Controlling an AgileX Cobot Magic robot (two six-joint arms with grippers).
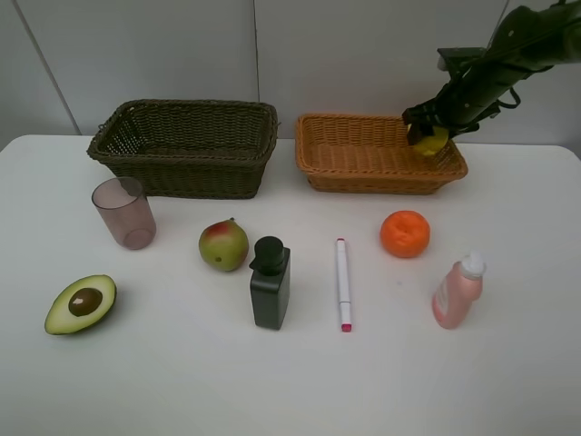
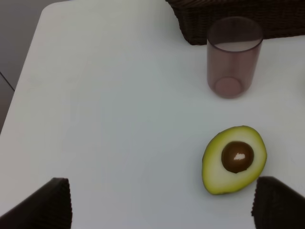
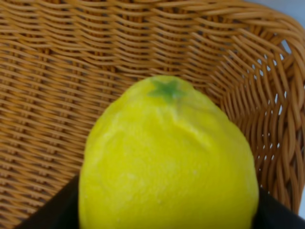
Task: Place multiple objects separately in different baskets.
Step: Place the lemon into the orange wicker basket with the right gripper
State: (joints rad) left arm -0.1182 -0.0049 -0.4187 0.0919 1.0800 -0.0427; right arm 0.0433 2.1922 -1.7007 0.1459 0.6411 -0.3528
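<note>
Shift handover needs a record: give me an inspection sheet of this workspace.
Surface: white table, no spills seen.
Job's things: dark brown-green wicker basket and orange-tan wicker basket at the back; on the table, translucent mauve cup, halved avocado, red-green pear-like fruit, black pump bottle, white pink-capped marker, orange, small pink bottle.
Clutter: nothing seen.
Grippers: left gripper open above the table near the avocado; right gripper shut on a yellow lemon over the orange-tan basket.
Cables: black cable looping out from the right arm near its gripper.
Surroundings: pale wall panels behind.
</note>
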